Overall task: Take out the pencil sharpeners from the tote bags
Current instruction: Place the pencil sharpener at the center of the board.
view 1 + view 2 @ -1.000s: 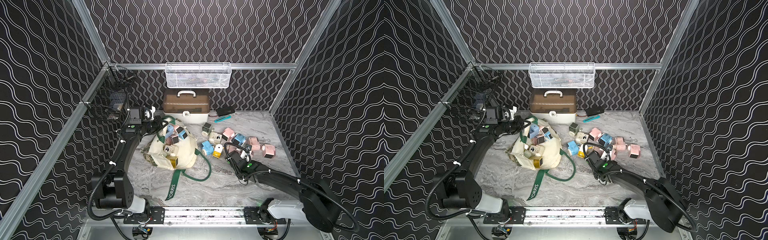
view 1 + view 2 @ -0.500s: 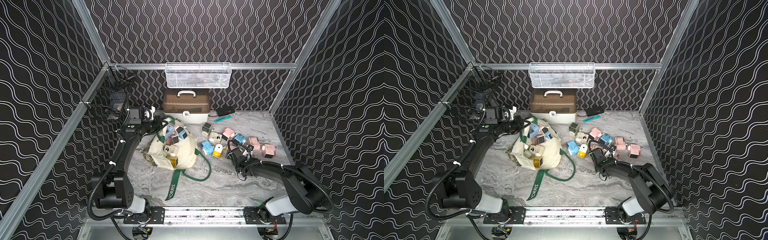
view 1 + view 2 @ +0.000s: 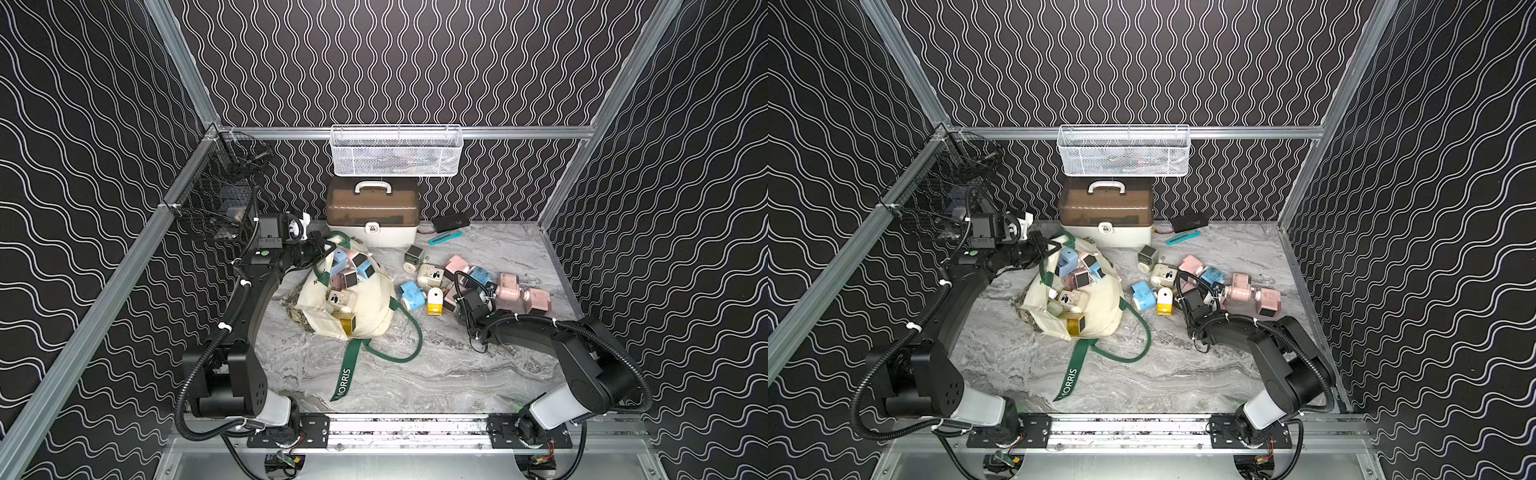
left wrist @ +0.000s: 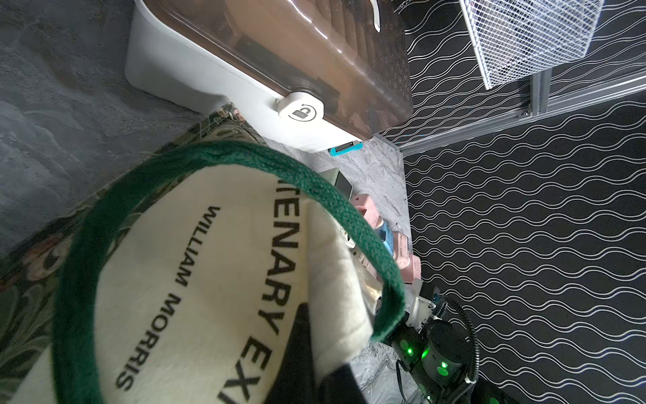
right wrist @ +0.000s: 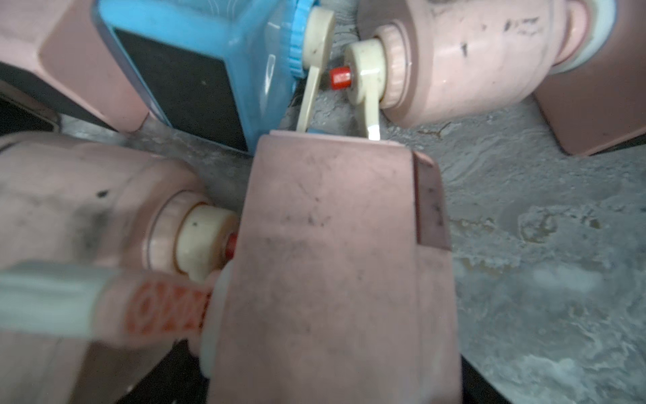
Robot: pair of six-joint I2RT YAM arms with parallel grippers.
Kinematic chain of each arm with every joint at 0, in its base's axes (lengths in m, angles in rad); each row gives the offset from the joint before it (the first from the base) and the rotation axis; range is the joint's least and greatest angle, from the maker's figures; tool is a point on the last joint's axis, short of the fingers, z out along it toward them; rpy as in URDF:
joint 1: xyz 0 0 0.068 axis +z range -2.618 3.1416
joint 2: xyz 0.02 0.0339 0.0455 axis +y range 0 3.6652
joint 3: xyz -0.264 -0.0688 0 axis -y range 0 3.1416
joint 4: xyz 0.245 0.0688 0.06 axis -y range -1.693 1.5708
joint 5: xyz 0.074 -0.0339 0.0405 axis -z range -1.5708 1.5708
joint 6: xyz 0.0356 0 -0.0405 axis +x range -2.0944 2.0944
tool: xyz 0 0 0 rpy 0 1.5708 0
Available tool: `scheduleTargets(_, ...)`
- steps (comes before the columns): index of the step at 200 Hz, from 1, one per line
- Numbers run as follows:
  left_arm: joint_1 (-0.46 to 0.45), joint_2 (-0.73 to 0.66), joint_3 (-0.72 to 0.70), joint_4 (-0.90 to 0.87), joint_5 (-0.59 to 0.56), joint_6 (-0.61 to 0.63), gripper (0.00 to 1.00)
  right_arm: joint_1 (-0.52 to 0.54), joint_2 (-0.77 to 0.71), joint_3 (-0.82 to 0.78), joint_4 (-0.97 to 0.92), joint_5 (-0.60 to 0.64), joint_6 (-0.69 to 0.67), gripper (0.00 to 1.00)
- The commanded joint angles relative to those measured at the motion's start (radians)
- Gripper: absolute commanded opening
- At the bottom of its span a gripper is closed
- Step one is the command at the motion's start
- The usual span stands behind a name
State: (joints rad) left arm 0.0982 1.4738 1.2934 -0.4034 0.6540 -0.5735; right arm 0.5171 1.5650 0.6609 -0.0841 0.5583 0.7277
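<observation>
The left gripper was clamped on the raised rim of the tote bag, with pencil sharpeners inside just beyond its tips. The right gripper sat low among loose sharpeners, a pink sharpener close before it. Whether its jaws gripped could not be told. Bare table lay open behind it.

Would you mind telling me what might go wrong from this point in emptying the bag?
The left tool pinches only the cloth rim of the bag; it may slip, letting the bag sag over the sharpeners inside. The right tool sits among tightly packed pink sharpeners; backing out may knock them or catch a crank. The loose green strap lies across its likely path to the bag and could snag.
</observation>
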Motion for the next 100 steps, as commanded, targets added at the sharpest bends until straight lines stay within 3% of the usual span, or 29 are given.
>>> scheduleTargets(1, 0.002, -0.010, 0.000, 0.028, 0.019, 0.006, 0.00, 0.002, -0.019, -0.010, 0.014, -0.062, -0.024, 0.90)
scheduleTargets(43, 0.002, -0.010, -0.001, 0.028, 0.018, 0.007, 0.00, 0.002, -0.093, -0.032, -0.025, -0.046, -0.014, 0.97)
scheduleTargets(100, 0.002, -0.011, -0.002, 0.028, 0.017, 0.006, 0.00, 0.030, -0.307, -0.060, -0.106, -0.067, -0.034, 0.98)
